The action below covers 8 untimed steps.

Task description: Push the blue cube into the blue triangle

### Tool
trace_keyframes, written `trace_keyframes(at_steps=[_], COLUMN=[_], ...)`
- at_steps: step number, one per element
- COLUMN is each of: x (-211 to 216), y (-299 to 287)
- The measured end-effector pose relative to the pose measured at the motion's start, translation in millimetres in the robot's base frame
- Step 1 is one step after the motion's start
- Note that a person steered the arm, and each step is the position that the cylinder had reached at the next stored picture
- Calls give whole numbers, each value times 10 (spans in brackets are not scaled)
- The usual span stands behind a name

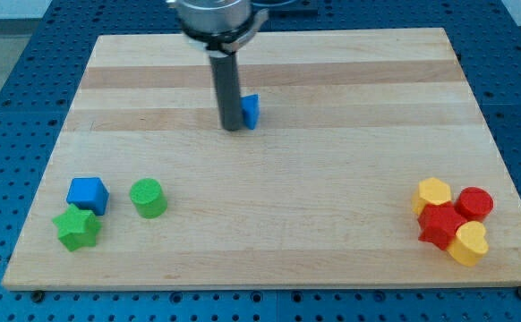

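The blue cube (88, 194) sits near the board's lower left, touching a green star (76, 229) just below it. The blue triangle (251, 111) lies in the upper middle of the board, partly hidden behind the rod. My tip (231, 128) rests on the board right against the triangle's left side. The tip is far from the blue cube, up and to the right of it.
A green cylinder (149, 198) stands just right of the blue cube. At the lower right a cluster holds a yellow hexagon (432, 193), a red cylinder (474, 204), a red star (439, 224) and a yellow heart (468, 243). The wooden board (332, 179) has blue pegboard around it.
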State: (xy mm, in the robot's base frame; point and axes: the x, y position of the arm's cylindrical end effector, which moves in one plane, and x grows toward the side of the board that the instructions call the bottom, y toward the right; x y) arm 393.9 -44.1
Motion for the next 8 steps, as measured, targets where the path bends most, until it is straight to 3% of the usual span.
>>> trace_keyframes(at_steps=[1,4,5,6,8], x=[106,431,626,892,1850], y=[-182,-2226,-2604,-2606,-2585])
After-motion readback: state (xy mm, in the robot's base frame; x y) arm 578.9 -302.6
